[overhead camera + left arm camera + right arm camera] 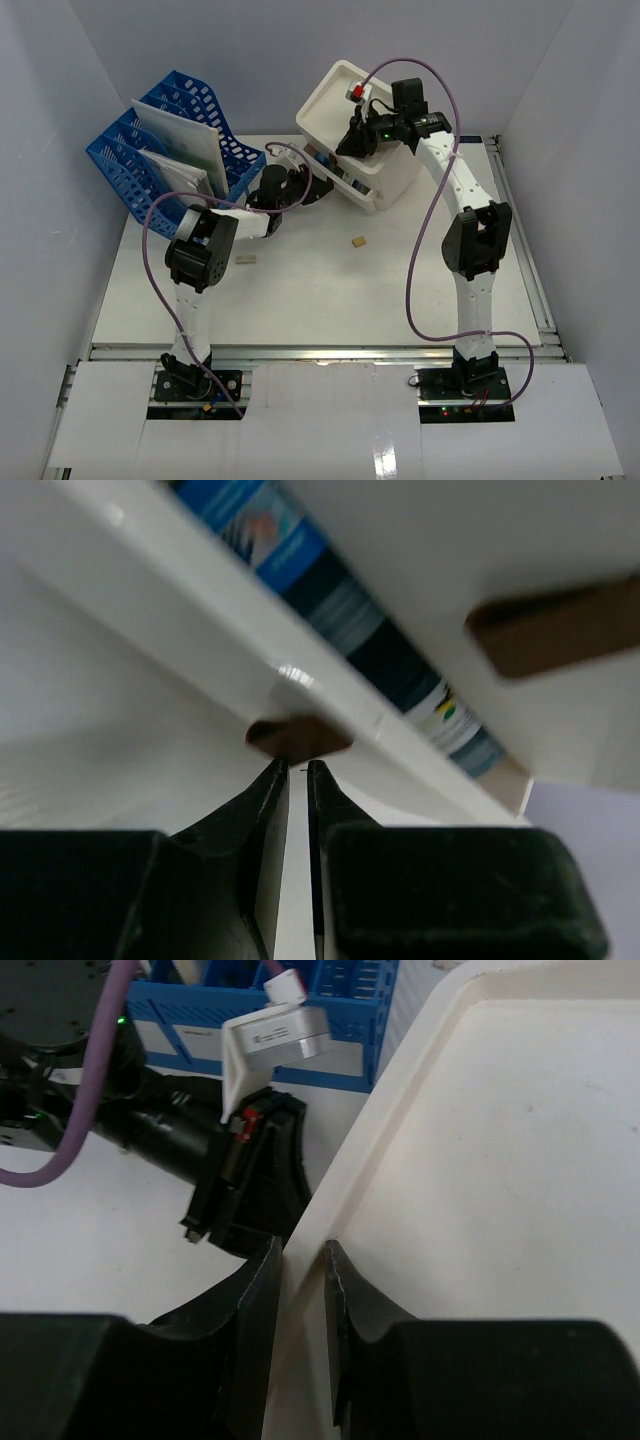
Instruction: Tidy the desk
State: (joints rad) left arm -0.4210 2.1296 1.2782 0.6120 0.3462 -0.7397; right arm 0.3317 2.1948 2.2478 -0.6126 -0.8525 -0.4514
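Bench [330, 290] carries a white drawer box [345, 100] — right end effector [300, 1250] is part open around its top rim; left end effector [297, 768] is almost together at its brown knob [298, 736] — a grip there I cannot tell.

One worktop [330, 300] carries one white drawer box [345, 100] and one blue rack [190, 115] at the far left. Two white sheets stand in the rack: the far sheet [175, 128] and the near sheet [188, 172]. Two small tan blocks lie on the worktop: the left block [246, 259] and the middle block [358, 240]. There are two arms, the left arm [200, 255] and the right arm [478, 240], with one pincer each: the left pincer [297, 770] and the right pincer [300, 1250]. The left wrist view shows two brown drawer handles, the near handle [298, 736] and the far handle [555, 625]
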